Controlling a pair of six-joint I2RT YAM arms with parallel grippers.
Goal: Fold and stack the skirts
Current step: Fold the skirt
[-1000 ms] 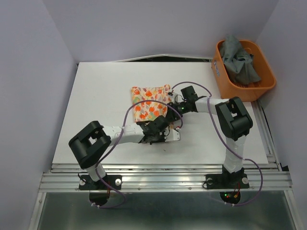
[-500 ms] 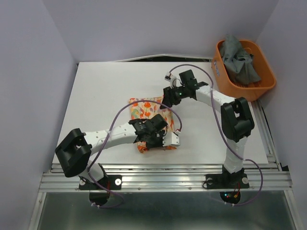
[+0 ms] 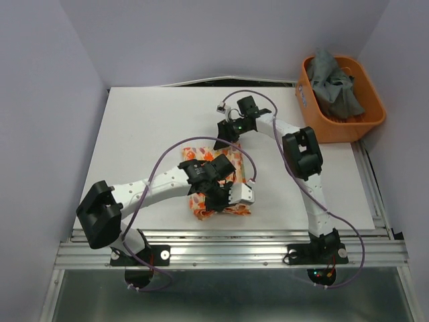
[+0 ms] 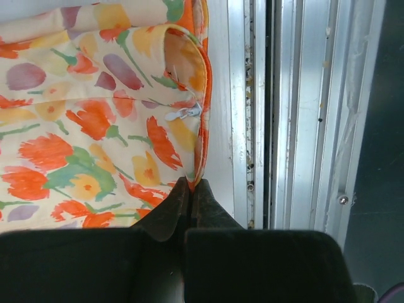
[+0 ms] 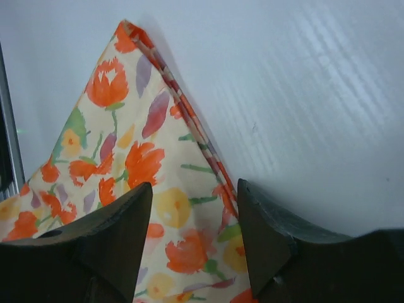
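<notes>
Two skirts in view. The printed skirt [image 3: 198,153] lies in a rough, bunched fold on the tabletop [image 3: 147,127], toward the near edge. The grey skirt [image 3: 333,84] sits crumpled in the orange basket [image 3: 315,126] at the far right corner. Left tool [image 4: 190,184] is pinched tight on the orange-trimmed hem of the printed skirt, a little below the small white zip pull [image 4: 180,115]. From its wrist camera I see the metal rails [image 4: 297,126] of the near edge just beside that hem. Right tool [image 5: 194,189] has its jaws well apart and grips nothing. I see it above the far corner of the printed skirt, and the pointed corner and its trim show between the fingers against bare tabletop.
</notes>
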